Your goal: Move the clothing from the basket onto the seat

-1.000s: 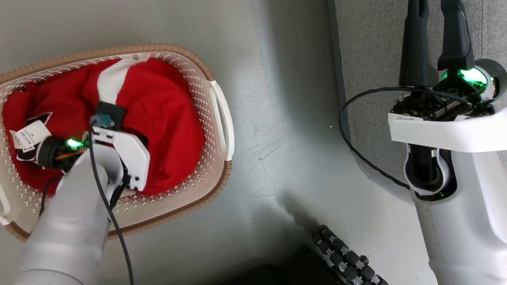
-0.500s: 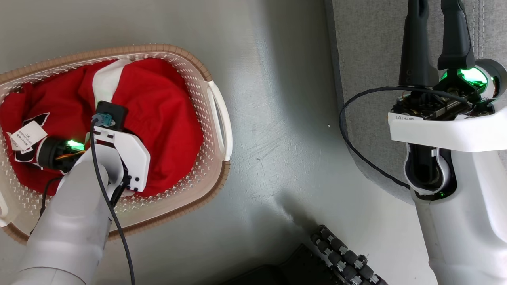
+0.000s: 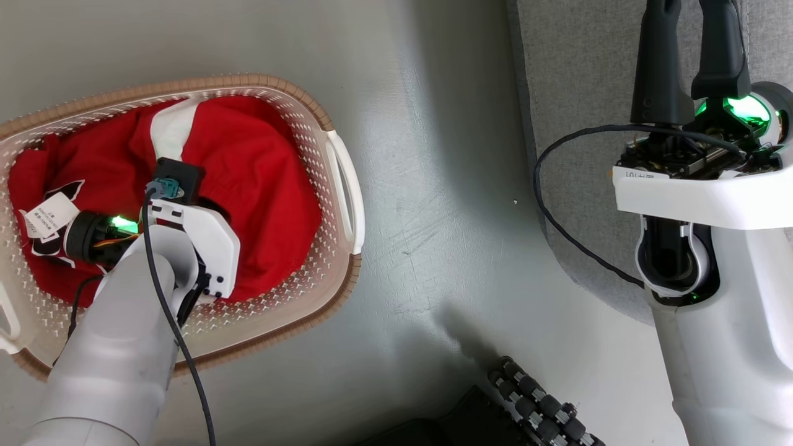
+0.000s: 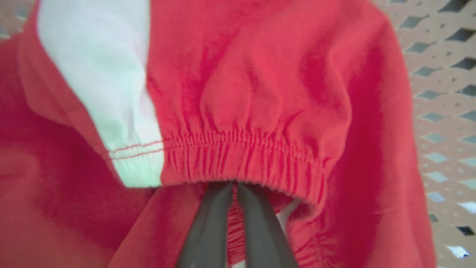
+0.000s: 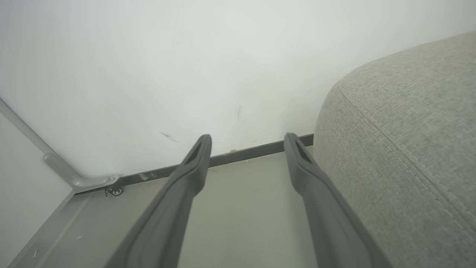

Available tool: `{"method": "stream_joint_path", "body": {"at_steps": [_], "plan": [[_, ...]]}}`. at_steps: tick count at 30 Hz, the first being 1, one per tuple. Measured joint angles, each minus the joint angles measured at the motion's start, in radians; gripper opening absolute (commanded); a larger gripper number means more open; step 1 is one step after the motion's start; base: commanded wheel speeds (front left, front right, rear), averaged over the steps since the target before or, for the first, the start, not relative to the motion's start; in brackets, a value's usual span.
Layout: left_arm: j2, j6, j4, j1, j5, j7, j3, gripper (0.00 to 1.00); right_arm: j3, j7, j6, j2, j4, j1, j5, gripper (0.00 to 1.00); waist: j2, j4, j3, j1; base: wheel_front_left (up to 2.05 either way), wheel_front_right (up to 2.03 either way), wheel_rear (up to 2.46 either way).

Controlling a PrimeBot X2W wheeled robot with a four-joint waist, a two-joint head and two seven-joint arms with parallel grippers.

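Pale grey-green floor [image 3: 433,155], smooth and scuffed.

Head view.
- Basket [image 3: 248,80]: cream perforated plastic with a brown woven-look rim. It stands on the floor at the left.
- Clothing [image 3: 248,161]: bright red, with a white panel and a white tag [image 3: 49,217]. All of it lies inside the basket.
- Left arm [image 3: 111,347]: reaches down into the basket, its wrist over the red heap.
- Seat [image 3: 576,93]: grey fabric, at the upper right, well apart from the basket with bare floor between.
- Right pincer [image 3: 689,18]: above the seat's edge, fingers parted.
- Black roller wheel [image 3: 533,402]: at the bottom edge.

Left wrist view.
- Left pincer [image 4: 234,184]: two dark fingers pressed together, clenched on the clothing at its gathered elastic hem. The tips are hidden under the fold.
- White panel [image 4: 100,74]: just left of the grip.
- Basket wall: at the right.

Right wrist view.
- Pale wall [image 5: 186,56], with a dark skirting strip [image 5: 253,150] where it meets the floor.
- Small caster [image 5: 117,191]: at the foot of a grey frame [image 5: 55,163], on the left.
- Seat: its rounded, stitched corner is at the right.
- Right pincer: released, holding nothing.
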Motion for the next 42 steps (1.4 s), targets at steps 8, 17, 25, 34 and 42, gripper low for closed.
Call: {"method": "stream_joint_path", "body": {"at_steps": [8,17,25,34,42], "plan": [[-0.003,0.000,-0.017,0.000,-0.007,-0.056,-0.005,0.00,-0.011,0.000,0.000,0.000,0.000,-0.022,0.000,1.00,0.0000,0.009,-0.017,0.0000,0.00,0.00,0.00],[-0.012,0.000,-0.037,0.006,-0.036,-0.135,-0.001,0.00,-0.023,0.000,0.000,0.000,0.005,-0.022,-0.001,1.00,0.0000,0.024,-0.049,0.0000,0.00,0.00,0.00],[-0.041,0.000,-0.061,0.033,-0.058,-0.167,-0.021,0.00,-0.026,0.000,0.000,0.000,0.015,-0.021,-0.011,1.00,0.0000,0.039,-0.088,0.0000,0.00,0.00,0.00],[-0.058,-0.001,-0.095,0.085,-0.093,-0.186,-0.042,0.00,-0.040,0.000,0.000,0.000,0.037,-0.017,-0.038,1.00,0.0000,0.058,-0.144,-0.0001,0.00,0.00,0.00],[-0.069,-0.001,-0.140,0.118,-0.124,-0.191,-0.064,0.00,-0.049,0.000,0.000,0.000,0.055,-0.008,-0.055,1.00,0.0000,0.077,-0.201,0.0000,0.00,0.00,0.00]]}}
